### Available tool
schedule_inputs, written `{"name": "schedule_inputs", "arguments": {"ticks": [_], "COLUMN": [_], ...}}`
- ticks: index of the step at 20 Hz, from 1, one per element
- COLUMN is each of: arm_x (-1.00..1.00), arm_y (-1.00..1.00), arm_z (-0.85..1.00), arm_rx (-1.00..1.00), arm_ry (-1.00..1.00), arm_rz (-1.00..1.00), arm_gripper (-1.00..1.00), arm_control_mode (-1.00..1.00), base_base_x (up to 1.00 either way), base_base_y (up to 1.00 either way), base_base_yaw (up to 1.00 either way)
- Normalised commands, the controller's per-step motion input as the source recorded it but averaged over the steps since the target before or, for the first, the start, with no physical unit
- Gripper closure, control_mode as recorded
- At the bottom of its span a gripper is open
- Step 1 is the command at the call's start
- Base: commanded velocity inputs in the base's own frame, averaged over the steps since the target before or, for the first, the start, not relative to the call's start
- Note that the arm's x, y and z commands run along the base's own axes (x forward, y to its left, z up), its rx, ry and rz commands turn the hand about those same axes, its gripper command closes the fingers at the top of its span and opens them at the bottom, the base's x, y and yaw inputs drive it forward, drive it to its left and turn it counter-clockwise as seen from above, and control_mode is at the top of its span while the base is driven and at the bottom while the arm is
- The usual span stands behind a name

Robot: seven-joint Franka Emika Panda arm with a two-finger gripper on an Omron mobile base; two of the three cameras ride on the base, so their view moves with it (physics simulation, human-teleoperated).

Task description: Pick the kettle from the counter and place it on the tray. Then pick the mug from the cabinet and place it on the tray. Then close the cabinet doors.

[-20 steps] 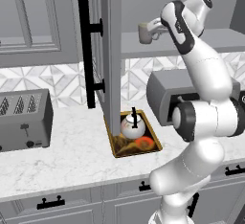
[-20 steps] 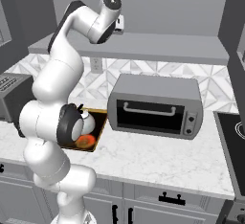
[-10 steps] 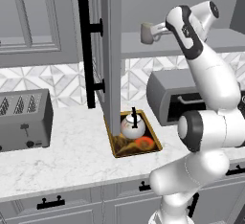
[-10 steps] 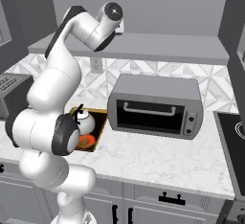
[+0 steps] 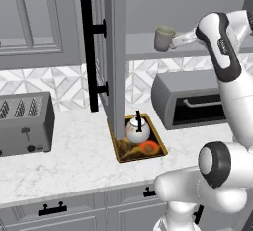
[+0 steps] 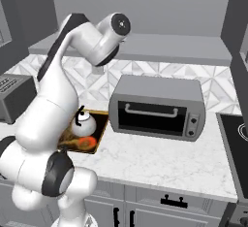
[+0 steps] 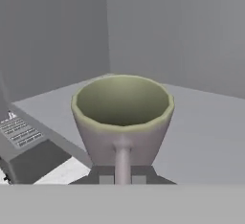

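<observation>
The cream mug (image 5: 164,38) is level with the grey cabinet shelf (image 5: 143,52), near its front edge. My gripper (image 5: 174,40) is shut on the mug's loop handle. In the hand view the mug (image 7: 122,117) stands upright and empty, with my gripper (image 7: 122,176) clamped on the handle at the bottom. Whether the mug's base touches the shelf is unclear. The white kettle (image 5: 137,130) with its black handle sits on the golden-rimmed tray (image 5: 118,151) on the marble counter (image 5: 74,161). From the right I see the kettle (image 6: 83,120) on the tray (image 6: 100,133). Both cabinet doors stand open.
A toaster (image 5: 24,121) stands at the left of the counter. A grey toaster oven (image 6: 157,107) sits right of the tray, below the shelf. The left door's black bar handle (image 5: 88,55) hangs above the tray's left side. A stovetop (image 6: 237,129) lies at the far right.
My fingers have stayed shut on the mug's handle. The mug has shifted slightly right and down in the left base view, out towards the shelf's front.
</observation>
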Motion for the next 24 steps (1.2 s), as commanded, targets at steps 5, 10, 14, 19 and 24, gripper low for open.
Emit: {"name": "schedule_inputs", "arguments": {"ticks": [5,10,14,19,24], "arm_x": [-1.0,-1.0,-0.98,-0.44,0.04], "arm_y": [-0.06,0.06,0.3,0.55,0.56], "arm_z": [0.0,-0.54,-1.0,-1.0,-1.0], "arm_rx": [-0.01,-0.01,0.0,-0.01,-0.11], "arm_ry": [-0.18,-0.08,-0.09,-0.08,0.03], "arm_rz": [0.36,0.44,0.32,0.21,0.09], "arm_gripper": [1.0,1.0,1.0,1.0,1.0], "arm_control_mode": [-1.0,-1.0,-1.0,-1.0,-1.0], "base_base_x": [0.0,0.0,0.0,0.0,0.0], "base_base_y": [0.0,0.0,0.0,0.0,0.0], "base_base_yaw": [0.0,0.0,0.0,0.0,0.0]}}
